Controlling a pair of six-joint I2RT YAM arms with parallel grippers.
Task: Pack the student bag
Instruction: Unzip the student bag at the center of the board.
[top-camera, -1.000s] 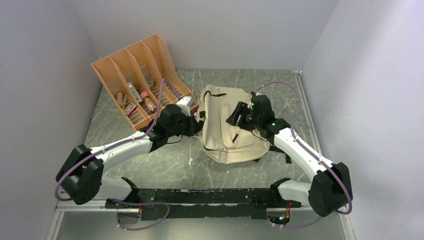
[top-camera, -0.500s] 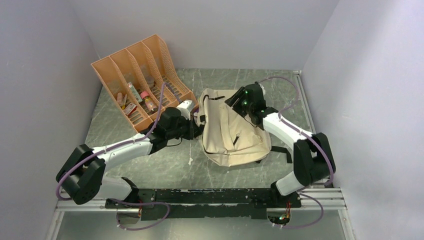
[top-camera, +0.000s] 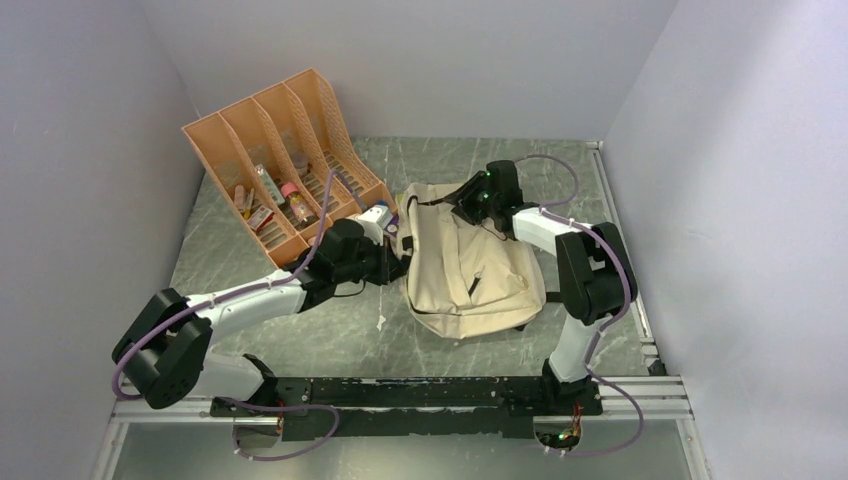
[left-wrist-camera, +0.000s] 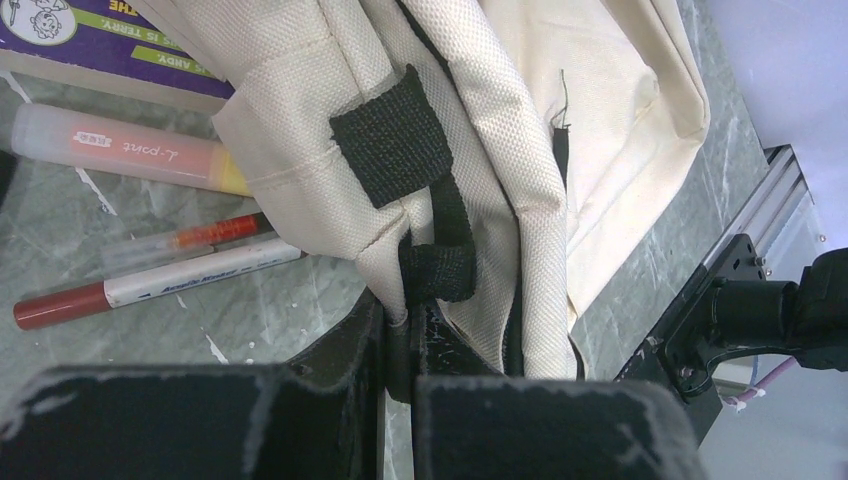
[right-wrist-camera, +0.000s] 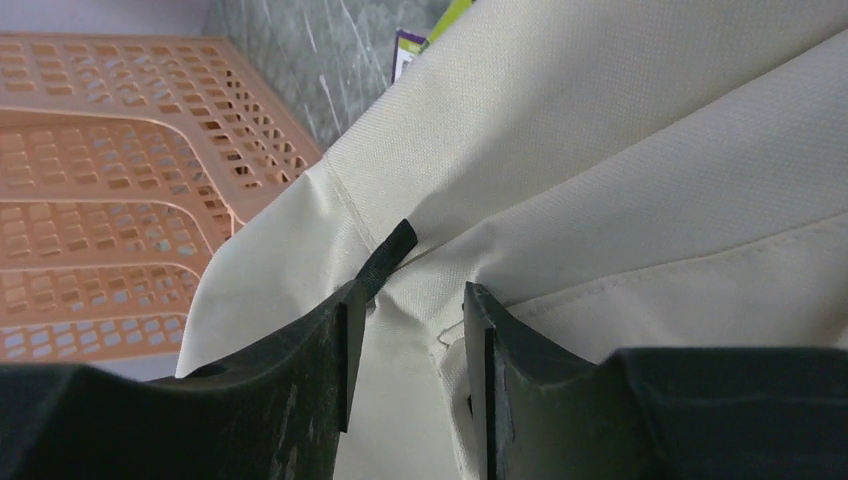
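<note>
The student bag (top-camera: 468, 262) lies flat on the green-grey counter (top-camera: 330, 325), right of the middle, with its top toward the far wall. The left end effector (left-wrist-camera: 400, 335) is clenched on a black strap loop (left-wrist-camera: 438, 275) at the bag's left edge. The right end effector (right-wrist-camera: 412, 340) is at the far top corner, its fingers closing around a puckered ridge of cream fabric beside a small black tab (right-wrist-camera: 392, 252). An orange file organizer (top-camera: 285, 145) stands at the far left, just beside the bag's far left corner, with small bottles (top-camera: 292, 198) in its slots. Between organizer and bag, close to the left arm's grip, lie a purple book (left-wrist-camera: 90, 25) partly under the bag, a pale orange tube (left-wrist-camera: 130, 150), a thin orange pen (left-wrist-camera: 190, 238) and a red-capped marker (left-wrist-camera: 150, 285), all touching or nearly touching the fabric. Grey walls close in the left, far and right sides. Bare counter lies near the bag and to its left, up to the metal rail (top-camera: 400, 405) at the near edge.
</note>
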